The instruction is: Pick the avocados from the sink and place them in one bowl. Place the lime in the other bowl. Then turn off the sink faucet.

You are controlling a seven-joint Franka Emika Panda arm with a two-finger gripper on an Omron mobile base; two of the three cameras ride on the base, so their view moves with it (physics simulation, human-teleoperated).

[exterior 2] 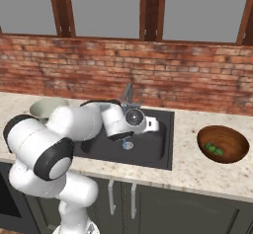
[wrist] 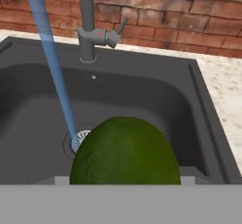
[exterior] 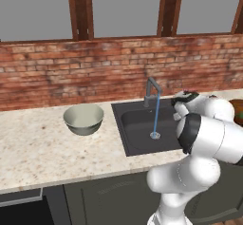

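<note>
From the pale bowl [exterior: 84, 118] at left, past the running faucet [exterior: 152, 92], the gripper [exterior 2: 154, 125] over the sink [exterior 2: 148, 149], clamped on a green fruit [wrist: 125, 151], should, if it is the lime, lift clear of the rim and carry left, since the brown bowl [exterior 2: 223, 144] at far right holds the avocados [exterior 2: 213, 149].

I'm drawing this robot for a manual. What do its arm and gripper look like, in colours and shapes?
The arm is made of glossy white, rounded, tube-like segments joined by dark, almost black bands at the joints, with bulbous elbows. In the right base view, the wrist end carries a round dark-and-grey disc on its side and a small white block ahead of it. No cables or lettering are visible. The fingers are too hidden to describe.
</note>
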